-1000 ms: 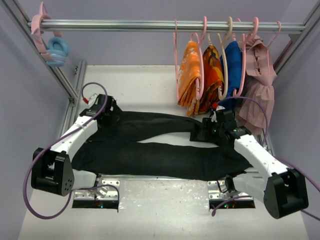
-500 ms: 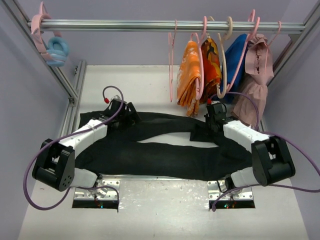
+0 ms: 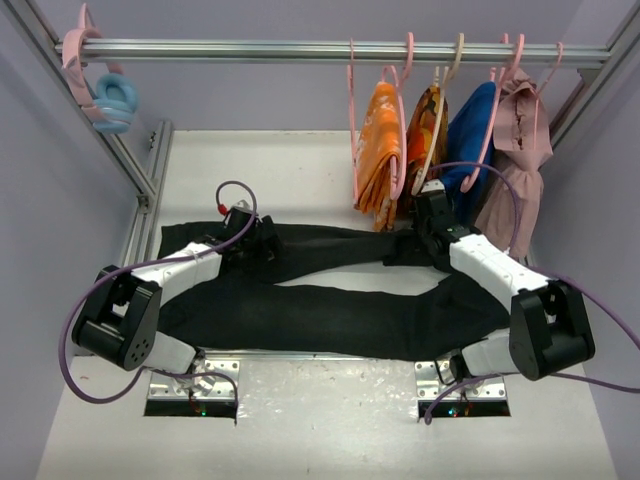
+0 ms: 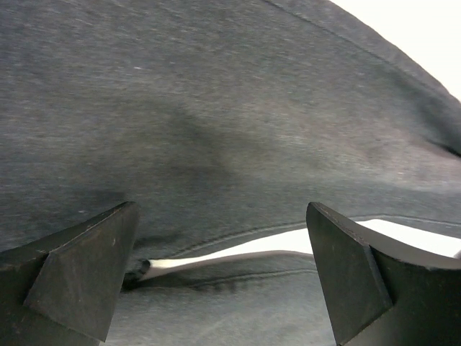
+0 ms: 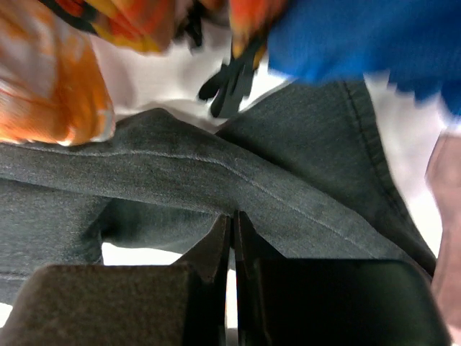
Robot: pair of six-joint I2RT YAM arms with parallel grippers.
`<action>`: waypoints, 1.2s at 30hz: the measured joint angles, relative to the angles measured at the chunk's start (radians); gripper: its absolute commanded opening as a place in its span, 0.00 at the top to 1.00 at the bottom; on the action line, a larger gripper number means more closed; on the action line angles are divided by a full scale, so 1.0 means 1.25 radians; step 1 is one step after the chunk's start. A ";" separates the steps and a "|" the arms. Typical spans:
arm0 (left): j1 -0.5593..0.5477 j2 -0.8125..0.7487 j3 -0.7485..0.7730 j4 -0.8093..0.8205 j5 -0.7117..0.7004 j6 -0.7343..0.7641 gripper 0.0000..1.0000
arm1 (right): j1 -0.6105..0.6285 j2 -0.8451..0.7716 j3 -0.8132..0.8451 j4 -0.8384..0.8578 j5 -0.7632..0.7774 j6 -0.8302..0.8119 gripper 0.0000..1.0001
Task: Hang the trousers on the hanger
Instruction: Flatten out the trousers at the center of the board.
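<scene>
The black trousers (image 3: 330, 310) lie flat across the table, legs to the right. My left gripper (image 3: 268, 242) hovers low over the upper leg, open, its fingers straddling the gap between the two legs (image 4: 222, 216) with dark cloth (image 4: 216, 108) filling the view. My right gripper (image 3: 428, 236) is at the trousers' far right end, below the hanging clothes. Its jaws are shut, pinching a raised fold of the cloth (image 5: 288, 180) at the tips (image 5: 233, 216). The empty pale pink hanger (image 3: 354, 130) hangs on the rail, left of the orange cloth.
On the metal rail (image 3: 250, 48) hang orange patterned cloths (image 3: 380, 150), a blue garment (image 3: 468, 130) and a pink frilly garment (image 3: 515, 165), close above my right gripper. A pale blue ring hook (image 3: 112, 102) hangs at the far left. Frame posts (image 3: 125, 150) flank the table.
The right gripper has moved back toward the hanging clothes and closed on the trousers' far edge. The left gripper has shifted right along the upper leg, still open. The hung garments swayed.
</scene>
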 measured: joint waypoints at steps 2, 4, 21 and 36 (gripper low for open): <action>0.000 0.000 -0.004 -0.001 -0.013 0.005 0.00 | 0.001 0.004 0.021 -0.007 0.004 -0.019 1.00; 0.000 0.000 -0.006 0.000 -0.031 0.010 0.00 | 0.003 0.003 0.044 -0.027 0.005 -0.037 1.00; 0.000 0.031 -0.007 -0.007 -0.103 0.010 0.00 | 0.042 -0.120 0.321 -0.524 -0.097 -0.049 0.98; 0.000 0.031 -0.007 -0.058 -0.169 0.007 0.00 | 0.083 0.076 0.506 -0.724 -0.098 -0.080 0.64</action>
